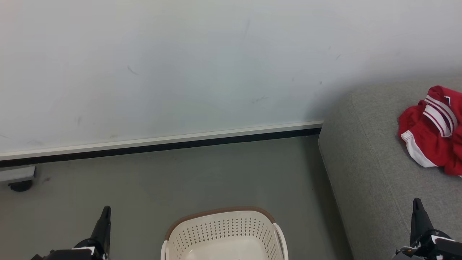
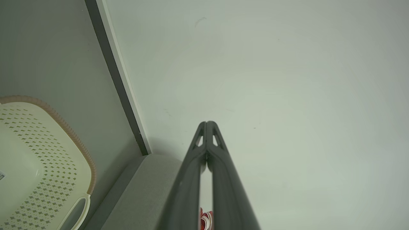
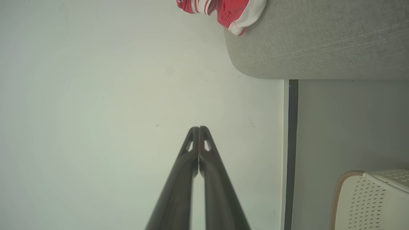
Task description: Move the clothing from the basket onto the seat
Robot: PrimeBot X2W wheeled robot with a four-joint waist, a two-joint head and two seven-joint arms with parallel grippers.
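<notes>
The red clothing (image 1: pixel 431 130) with white panels lies bunched on the grey seat (image 1: pixel 371 169) at the right; it also shows in the right wrist view (image 3: pixel 223 9) and as a sliver between the fingers in the left wrist view (image 2: pixel 206 220). The cream basket (image 1: pixel 223 234) with a brown rim stands on the floor at the bottom centre, and the part of its inside that shows holds nothing. My left gripper (image 1: pixel 105 210) is low at the left, shut and holding nothing (image 2: pixel 207 123). My right gripper (image 1: pixel 417 202) is low at the right over the seat's front, shut and holding nothing (image 3: pixel 198 128).
A pale wall (image 1: pixel 180 65) with a white and black skirting strip (image 1: pixel 162 144) runs behind the grey floor (image 1: pixel 180 180). A small grey fitting with a dark wheel (image 1: pixel 20 178) sits at the far left by the wall.
</notes>
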